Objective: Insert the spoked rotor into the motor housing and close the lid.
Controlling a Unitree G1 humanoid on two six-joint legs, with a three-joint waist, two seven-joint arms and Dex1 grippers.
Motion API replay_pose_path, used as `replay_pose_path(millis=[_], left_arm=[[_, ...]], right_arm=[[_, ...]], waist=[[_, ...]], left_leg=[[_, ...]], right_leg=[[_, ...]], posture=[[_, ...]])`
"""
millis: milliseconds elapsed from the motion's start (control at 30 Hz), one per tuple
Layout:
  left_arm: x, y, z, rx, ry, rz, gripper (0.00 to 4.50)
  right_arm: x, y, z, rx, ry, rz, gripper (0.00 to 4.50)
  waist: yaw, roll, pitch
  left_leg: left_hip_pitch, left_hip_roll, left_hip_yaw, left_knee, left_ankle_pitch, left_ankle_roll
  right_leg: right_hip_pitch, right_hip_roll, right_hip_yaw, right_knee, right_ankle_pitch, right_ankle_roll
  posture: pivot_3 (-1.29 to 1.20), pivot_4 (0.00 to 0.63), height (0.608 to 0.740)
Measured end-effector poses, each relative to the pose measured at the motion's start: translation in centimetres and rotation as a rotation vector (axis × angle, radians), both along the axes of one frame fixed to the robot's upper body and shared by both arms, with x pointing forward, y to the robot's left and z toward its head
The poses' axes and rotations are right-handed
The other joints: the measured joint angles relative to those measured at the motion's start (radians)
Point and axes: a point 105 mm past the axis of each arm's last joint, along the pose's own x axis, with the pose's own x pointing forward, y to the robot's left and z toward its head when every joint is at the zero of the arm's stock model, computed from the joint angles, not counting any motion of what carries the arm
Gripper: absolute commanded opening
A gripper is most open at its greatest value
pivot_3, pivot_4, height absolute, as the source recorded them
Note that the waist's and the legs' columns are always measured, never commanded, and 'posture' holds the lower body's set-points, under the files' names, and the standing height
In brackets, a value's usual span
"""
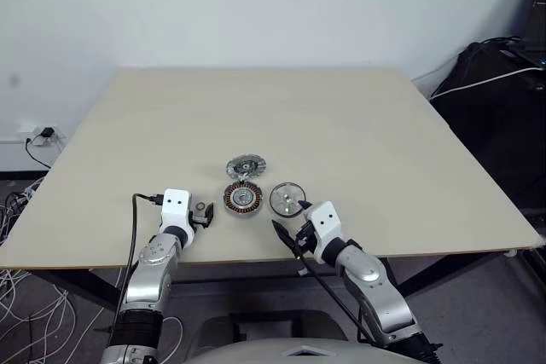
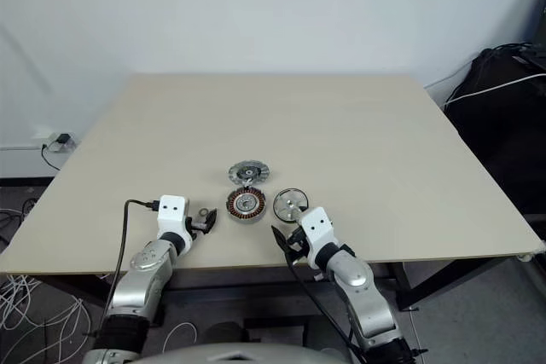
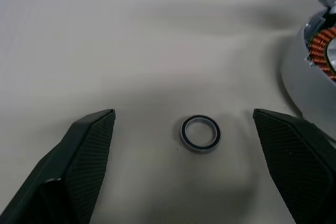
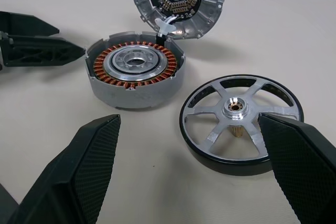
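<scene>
The round motor housing point(image 1: 243, 199), with copper windings inside, lies near the table's front edge. Its lid point(image 1: 246, 166) stands open at the housing's far side, circuit board showing. The spoked rotor point(image 4: 241, 121), silver with a black rim, lies flat on the table just right of the housing. A small black-edged ring point(image 3: 200, 133) lies on the table left of the housing. My left gripper point(image 1: 205, 214) is open, its fingers to either side of this ring and not touching it. My right gripper point(image 1: 290, 232) is open just short of the rotor and holds nothing.
The beige table point(image 1: 341, 117) stretches wide and bare behind the parts. A black bag with white cables point(image 1: 499, 100) stands off the table's right side. A wall socket and wires point(image 1: 38, 135) lie beyond the left edge.
</scene>
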Motion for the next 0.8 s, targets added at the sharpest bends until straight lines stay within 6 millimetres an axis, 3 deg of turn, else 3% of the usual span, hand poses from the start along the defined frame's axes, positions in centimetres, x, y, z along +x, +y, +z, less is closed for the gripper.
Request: replay_pose_path(millis=[433,567,800], left_arm=[[0.5,-0.4,-0.15,0.043,0.051,-0.032,4.44],[0.61,-0.65,-0.14,0.047,0.057,-0.042,3.55],[0.71,-1.01,-0.15,0.052,0.062,-0.055,1.24]], right_arm=[[0.0,0.1,0.03,0.003,-0.001,0.0,4.5],[0.01,0.13,0.04,0.004,-0.002,-0.002,4.5],[-0.02,0.05,-0.03,0.001,-0.001,-0.01,4.5]], waist=[[0.003,0.001,-0.001],[0.003,0.001,-0.001],[0.001,0.001,-0.001]], left_leg=[[0.001,0.0,-0.001,0.0,0.001,-0.001],[0.001,0.001,-0.002,0.0,0.001,-0.001],[0.001,0.001,-0.002,0.0,0.001,-0.001]], right_leg=[[0.002,0.0,0.0,0.0,0.001,0.001],[0.002,0.0,0.0,0.0,0.001,0.001],[0.002,0.0,0.0,0.0,0.001,0.001]], posture=[[0.0,0.0,0.74],[0.0,0.0,0.74],[0.0,0.0,0.74]])
